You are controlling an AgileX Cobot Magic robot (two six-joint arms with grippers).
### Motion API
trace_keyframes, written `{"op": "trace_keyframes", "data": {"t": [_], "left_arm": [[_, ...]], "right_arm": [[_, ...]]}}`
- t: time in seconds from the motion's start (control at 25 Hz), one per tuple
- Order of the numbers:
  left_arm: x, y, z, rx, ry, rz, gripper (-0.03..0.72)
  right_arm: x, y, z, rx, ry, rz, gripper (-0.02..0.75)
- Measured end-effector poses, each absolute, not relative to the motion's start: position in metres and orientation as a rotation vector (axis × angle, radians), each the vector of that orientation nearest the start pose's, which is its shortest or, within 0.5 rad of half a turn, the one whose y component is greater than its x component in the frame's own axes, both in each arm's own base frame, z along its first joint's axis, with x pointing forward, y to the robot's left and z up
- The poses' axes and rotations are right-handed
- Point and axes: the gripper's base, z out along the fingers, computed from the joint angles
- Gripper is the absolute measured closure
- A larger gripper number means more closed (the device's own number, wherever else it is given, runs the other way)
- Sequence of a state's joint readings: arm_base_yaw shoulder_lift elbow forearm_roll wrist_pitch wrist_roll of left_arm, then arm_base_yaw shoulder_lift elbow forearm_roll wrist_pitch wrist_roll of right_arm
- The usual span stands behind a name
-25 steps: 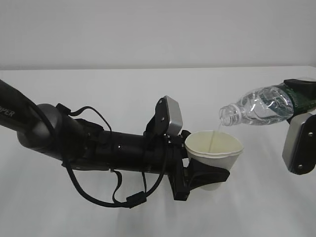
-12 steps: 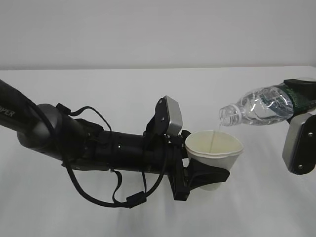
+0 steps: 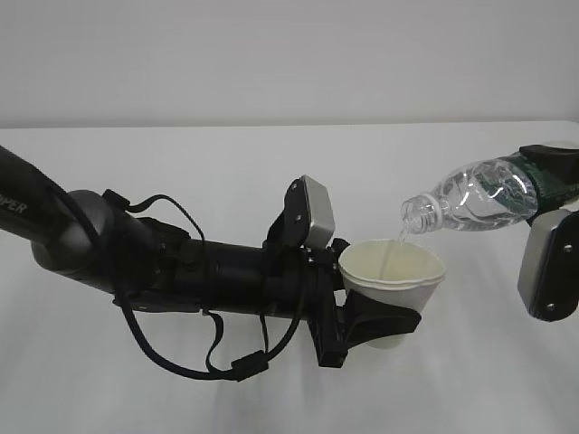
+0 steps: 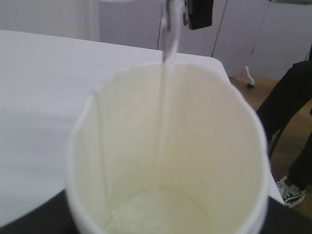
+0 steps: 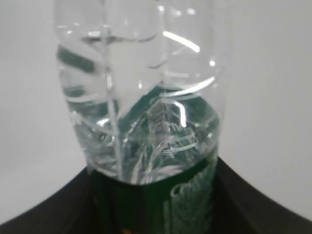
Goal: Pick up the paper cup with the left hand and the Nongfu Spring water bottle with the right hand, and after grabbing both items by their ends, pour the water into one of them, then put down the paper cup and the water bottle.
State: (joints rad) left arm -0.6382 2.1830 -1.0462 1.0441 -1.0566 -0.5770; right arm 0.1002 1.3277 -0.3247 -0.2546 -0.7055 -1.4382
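Pouring, as I see it.
My left hand (image 3: pixel 366 318) grips the paper cup (image 3: pixel 393 276); my right hand (image 3: pixel 554 185) clamps the tilted Nongfu Spring water bottle (image 3: pixel 475 196), water (image 3: pixel 391 256) streaming in.

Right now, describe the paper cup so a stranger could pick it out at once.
Follow the cabled black left arm across the white table to its pincer. The paper cup sits upright in it: short, white, cream inside, catching a thin stream from the tilted clear bottle.
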Motion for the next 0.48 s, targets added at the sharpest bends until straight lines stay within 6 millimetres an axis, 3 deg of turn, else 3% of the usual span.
{"op": "trace_keyframes", "data": {"t": [0.48], "left_arm": [[0.2762, -0.2901, 0.1064, 1.246, 1.487, -1.146, 0.270]], "right_arm": [[0.2245, 0.0375, 0.2007, -1.526, 1.128, -0.936, 0.342]]}}
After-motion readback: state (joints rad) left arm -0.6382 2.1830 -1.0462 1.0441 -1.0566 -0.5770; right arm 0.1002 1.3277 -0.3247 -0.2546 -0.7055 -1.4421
